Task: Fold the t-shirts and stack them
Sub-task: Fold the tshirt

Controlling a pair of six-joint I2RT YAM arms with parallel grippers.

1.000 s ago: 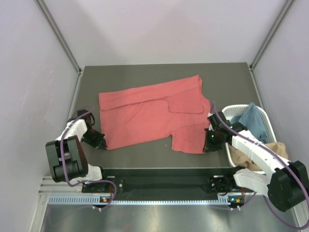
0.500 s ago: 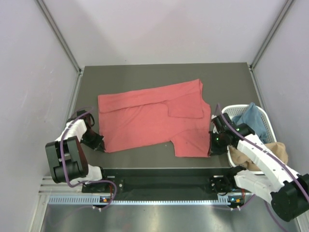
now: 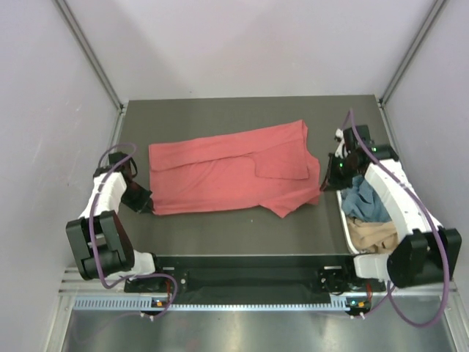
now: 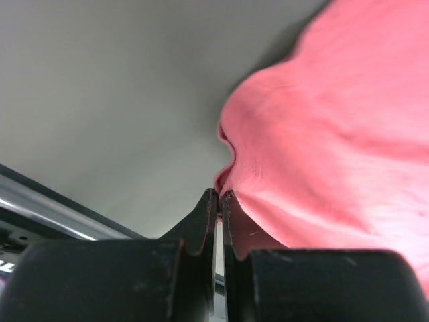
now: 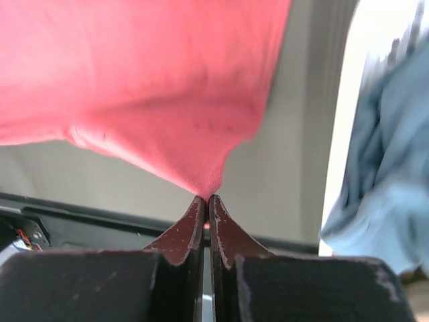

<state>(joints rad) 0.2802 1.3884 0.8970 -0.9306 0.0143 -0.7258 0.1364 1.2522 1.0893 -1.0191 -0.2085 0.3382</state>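
The coral-red t-shirt [image 3: 227, 172] lies spread across the middle of the dark table, partly folded. My left gripper [image 3: 144, 203] is shut on its near left corner [image 4: 231, 176]. My right gripper [image 3: 327, 174] is shut on its right edge [image 5: 204, 181] and holds that corner lifted just left of the basket. A blue t-shirt [image 3: 360, 204] and a tan t-shirt [image 3: 375, 236] lie bunched in the white basket [image 3: 344, 213] at the right. The blue t-shirt also shows in the right wrist view [image 5: 385, 181].
The table [image 3: 249, 114] has bare dark surface behind the shirt and a strip in front of it. Grey walls close in the left, right and back. A metal rail [image 3: 242, 262] runs along the near edge.
My right gripper has carried the shirt's near right corner away from the front edge, up beside the basket. My left gripper has drawn its corner slightly back. The shirt's front edge now lies farther from me.
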